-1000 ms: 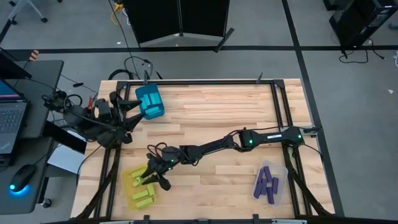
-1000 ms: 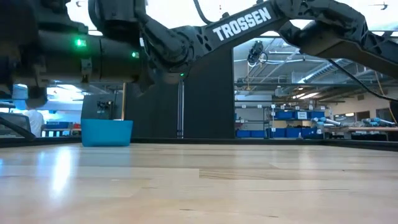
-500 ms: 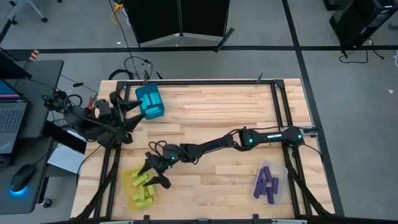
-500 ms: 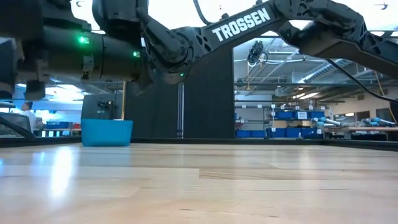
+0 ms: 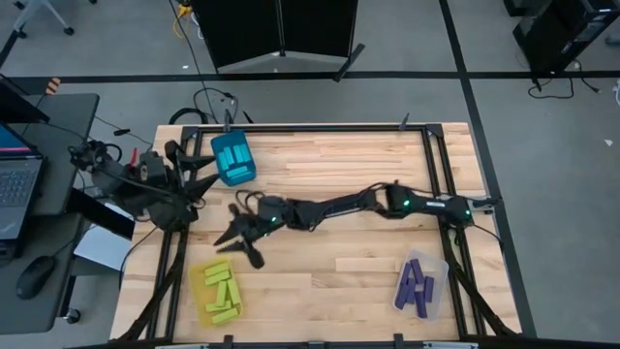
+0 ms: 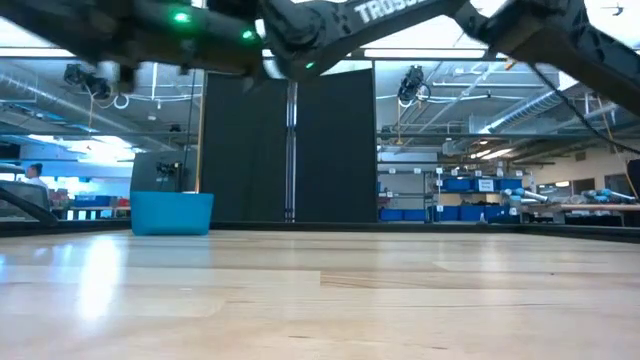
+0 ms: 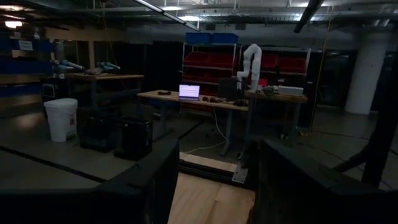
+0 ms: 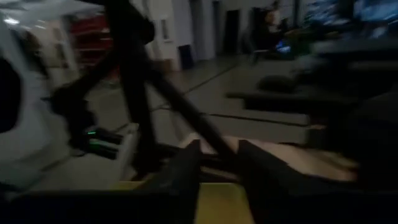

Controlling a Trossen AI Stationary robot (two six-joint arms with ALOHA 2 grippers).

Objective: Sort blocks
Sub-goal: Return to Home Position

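Observation:
Seen from above, the lime blocks (image 5: 223, 291) lie in the yellow bin (image 5: 202, 289) at the near left. The cyan blocks (image 5: 232, 155) are in the teal bin (image 5: 248, 173) at the far left, and the purple blocks (image 5: 417, 283) in the clear bin (image 5: 438, 291) at the near right. My right gripper (image 5: 239, 250) is open and empty, just beyond the yellow bin's far side; its wrist view shows the fingers apart (image 8: 217, 174) over a yellow patch. My left gripper (image 5: 205, 176) is open and waits beside the teal bin.
My right arm (image 5: 339, 208) stretches across the middle of the table from the right edge. In the low view the teal bin (image 6: 171, 212) stands on the far left of the wooden top (image 6: 400, 290). Bare wood shows between the bins (image 5: 329, 281).
My right gripper has drawn back from over the yellow bin toward the table's far edge and has risen, staying open; in the low view the arm has lifted to the picture's top.

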